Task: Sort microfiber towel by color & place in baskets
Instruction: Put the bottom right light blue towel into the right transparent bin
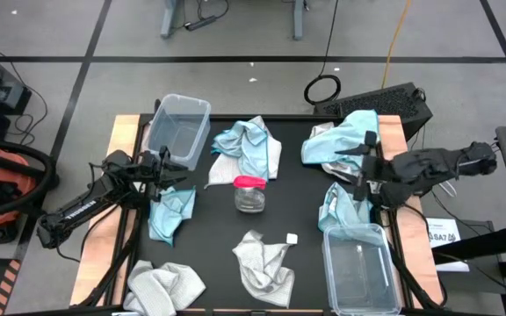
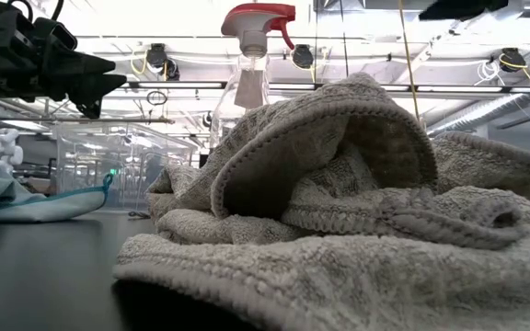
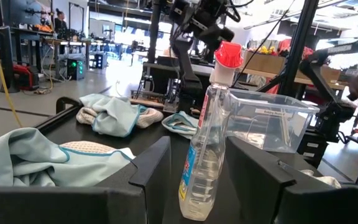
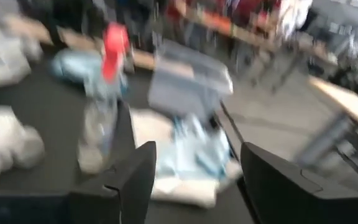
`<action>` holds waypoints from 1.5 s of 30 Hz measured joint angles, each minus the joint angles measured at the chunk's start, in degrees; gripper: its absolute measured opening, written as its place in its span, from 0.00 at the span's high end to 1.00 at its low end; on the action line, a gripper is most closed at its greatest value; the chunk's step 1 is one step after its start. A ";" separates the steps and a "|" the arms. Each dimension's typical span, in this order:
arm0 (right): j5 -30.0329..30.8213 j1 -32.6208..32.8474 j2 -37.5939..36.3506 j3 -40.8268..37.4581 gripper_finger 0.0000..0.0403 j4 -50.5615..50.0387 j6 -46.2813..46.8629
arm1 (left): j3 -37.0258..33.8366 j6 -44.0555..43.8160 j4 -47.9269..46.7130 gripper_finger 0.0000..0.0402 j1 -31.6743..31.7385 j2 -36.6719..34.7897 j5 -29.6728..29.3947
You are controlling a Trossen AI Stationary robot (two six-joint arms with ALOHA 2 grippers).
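While both baskets look empty and the sort seems barely begun, the work spreads over the whole black table (image 1: 306,219). One clear basket (image 1: 156,132) stands at the far left corner and the other basket (image 1: 328,263) at the near right corner. Between them lie the towels. A mixed blue and white heap (image 1: 249,145) sits far centre, a blue towel (image 1: 345,136) at the far right and another blue towel (image 1: 341,206) just beside the right basket. A third blue towel (image 1: 172,211) lies on the left, a grey towel (image 1: 266,263) near centre and a second grey towel (image 1: 165,285) at the near left. A spray bottle with a red cap (image 1: 249,193) stands upright mid-table and is best avoided. The left gripper (image 1: 167,167) hangs between the left basket and the left blue towel. Its fingers (image 3: 151,168) are partly open and hold nothing. The right gripper (image 1: 363,168) sits between the two right-hand blue towels, its fingers (image 4: 135,174) likewise partly open and empty. I judge each arm is about to choose a cloth. To do it well, settle one colour per basket first. Then come down on a raised fold and pinch a single layer. Lift clear before crossing, so no neighbouring cloth drags and the bottle stays standing. The mixed heap needs most care, because its colours overlap.
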 joint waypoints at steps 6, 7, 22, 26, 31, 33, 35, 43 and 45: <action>-2.70 -5.36 11.14 5.44 0.44 -18.84 4.64 | 0.00 -0.01 0.00 0.60 0.01 -0.02 0.02; -4.77 -6.65 12.69 5.62 0.44 -21.36 5.53 | 0.02 -0.02 0.00 0.60 0.00 0.00 0.02; -20.61 -18.04 26.18 5.66 0.44 -36.12 10.06 | 0.00 -0.01 0.00 0.60 0.00 -0.02 0.02; -23.98 -19.80 26.27 3.30 0.44 -33.63 10.36 | 0.02 -0.02 0.00 0.60 0.02 -0.01 0.02; -25.92 -21.43 26.33 -1.39 0.44 -31.08 10.02 | 0.00 -0.02 0.00 0.60 0.00 -0.02 0.02; -26.62 -21.94 26.31 -1.31 0.44 -30.20 9.68 | 0.00 -0.01 0.00 0.60 0.00 0.00 0.01; -26.83 -22.22 26.27 -1.25 0.44 -30.31 9.56 | 0.00 -0.02 0.00 0.60 0.00 0.00 0.01; -29.87 -23.66 26.40 -1.93 0.44 -28.07 9.59 | 0.00 -0.02 -0.03 0.60 0.01 -0.01 0.01; -29.98 -23.99 27.17 -2.39 0.44 -28.29 9.58 | 0.02 0.00 0.02 0.60 0.02 0.00 0.02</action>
